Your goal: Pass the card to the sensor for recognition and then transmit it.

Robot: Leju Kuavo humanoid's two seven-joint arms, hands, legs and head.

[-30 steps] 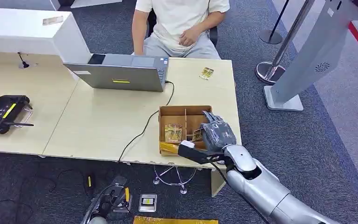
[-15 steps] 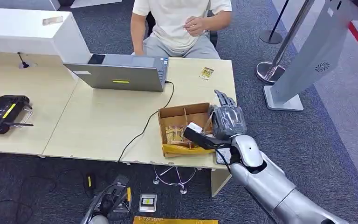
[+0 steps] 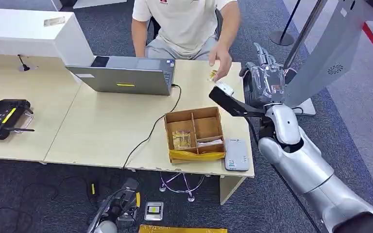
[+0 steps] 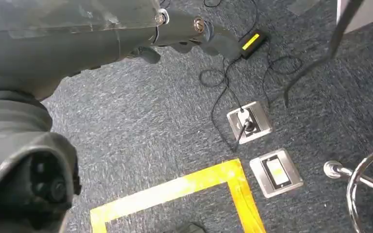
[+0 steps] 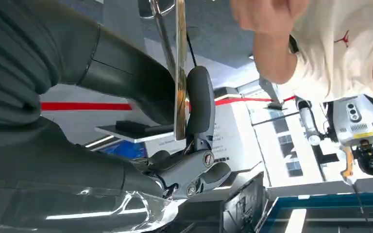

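My right hand (image 3: 264, 77) is raised over the table's far right corner with its fingers pointing up. In the right wrist view a thin card (image 5: 179, 73) shows edge-on, pinched between the thumb and a finger. A seated person's hand (image 3: 222, 60) reaches over the table towards my right hand and is blurred (image 5: 267, 19) in the wrist view. The flat grey-white sensor (image 3: 236, 154) lies at the table's near right corner, beside a cardboard box (image 3: 216, 116) with compartments holding more cards. My left hand (image 4: 189, 34) hangs over the carpet and holds nothing.
A grey laptop (image 3: 126, 75) stands at the table's far edge with a black cable running to the front. A black controller (image 3: 5, 116) lies at the left. A grey kiosk (image 3: 320, 63) and a stanchion base (image 3: 278, 75) stand right of the table (image 3: 102, 121).
My right hand has risen from the cardboard box and moved far and right, uncovering the sensor. The person has leaned forward and stretched a hand out over the table.
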